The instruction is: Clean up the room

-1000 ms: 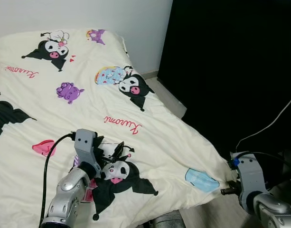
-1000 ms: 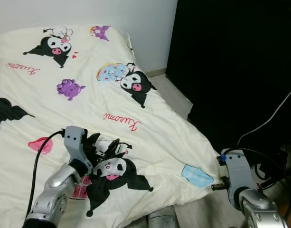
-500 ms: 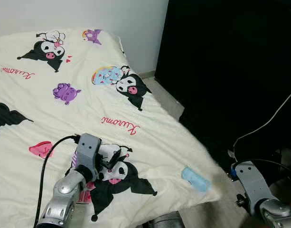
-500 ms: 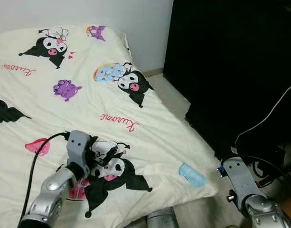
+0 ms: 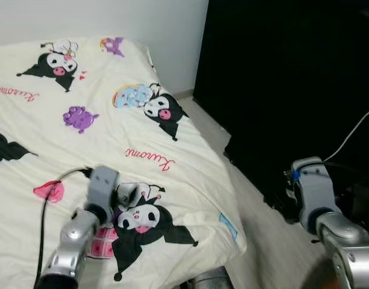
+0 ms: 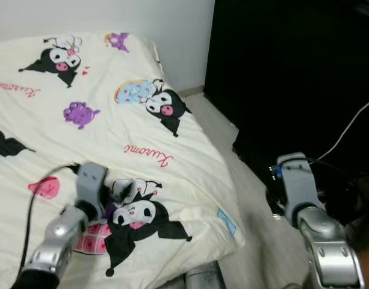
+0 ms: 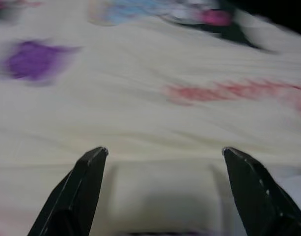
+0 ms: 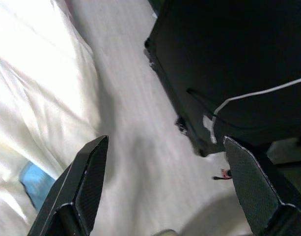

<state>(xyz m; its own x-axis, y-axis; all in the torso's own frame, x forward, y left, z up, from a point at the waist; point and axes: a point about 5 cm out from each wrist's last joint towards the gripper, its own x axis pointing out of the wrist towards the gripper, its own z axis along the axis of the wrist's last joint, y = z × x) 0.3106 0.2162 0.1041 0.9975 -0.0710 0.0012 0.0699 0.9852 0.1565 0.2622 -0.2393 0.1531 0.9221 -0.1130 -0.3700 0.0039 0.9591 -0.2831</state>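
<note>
The left gripper [image 7: 162, 162] hangs low over the cream cartoon-print duvet [image 5: 172, 135], its fingers spread wide with nothing between them. This looks like the bed-tidying step of the clean-up: the likely next move is to pinch the cloth and draw it smooth. Near the bed's corner edge a pale blue print on the duvet lies half folded under; what it shows cannot be told. The right gripper [image 8: 165, 184] is over the floor [image 8: 125, 123], fingers apart and empty, beside a black cabinet [image 5: 280, 78].
</note>
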